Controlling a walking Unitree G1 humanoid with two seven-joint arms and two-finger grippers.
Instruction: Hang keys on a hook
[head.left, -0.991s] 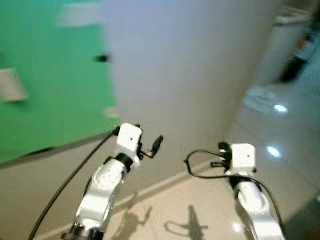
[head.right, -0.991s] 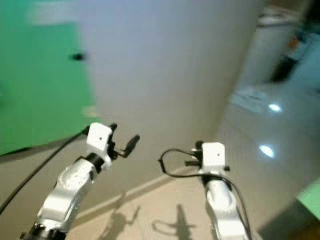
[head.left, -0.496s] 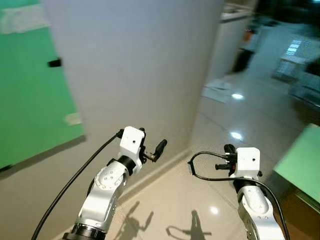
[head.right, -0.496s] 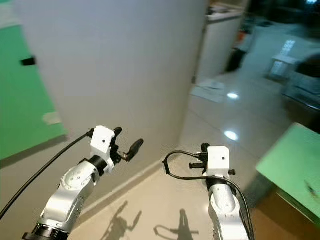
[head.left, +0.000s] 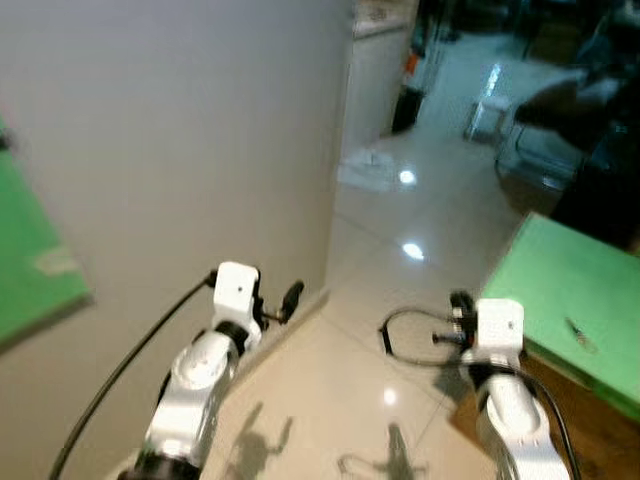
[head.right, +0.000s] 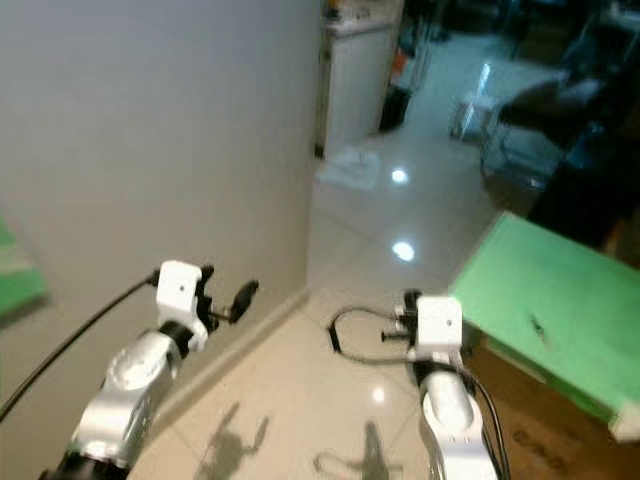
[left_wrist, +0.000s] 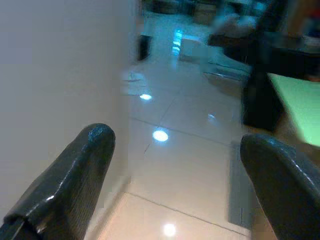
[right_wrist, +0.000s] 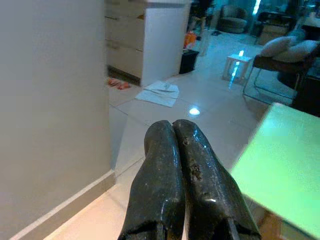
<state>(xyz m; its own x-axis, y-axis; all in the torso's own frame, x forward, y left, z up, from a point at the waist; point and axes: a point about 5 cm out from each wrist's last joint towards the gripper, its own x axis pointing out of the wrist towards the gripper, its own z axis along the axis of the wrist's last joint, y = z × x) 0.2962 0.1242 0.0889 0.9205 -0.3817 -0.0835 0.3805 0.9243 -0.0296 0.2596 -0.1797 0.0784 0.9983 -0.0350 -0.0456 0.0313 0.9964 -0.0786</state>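
Two arms raised over glossy tiled floor (head.left: 350, 390): left gripper (left_wrist: 175, 165) spread wide, right gripper (right_wrist: 175, 150) pressed closed, empty; flat green tabletop (head.left: 580, 300) rightward.

Your two head views look forward and down from above the arms, slightly offset from each other, so both take in the same grey wall (head.left: 170, 150) on the left of the frame, the glossy tiled floor (head.left: 400, 290) in the centre and the green tabletop (head.right: 540, 310) at the right edge. Both are a little blurred. Your left wrist camera sits close behind its two black fingers (left_wrist: 75, 175), which stand wide apart at the lower corners, and faces along the wall onto the floor. Your right wrist camera looks past its closed fingers (right_wrist: 175, 185) at the wall, floor and green tabletop.
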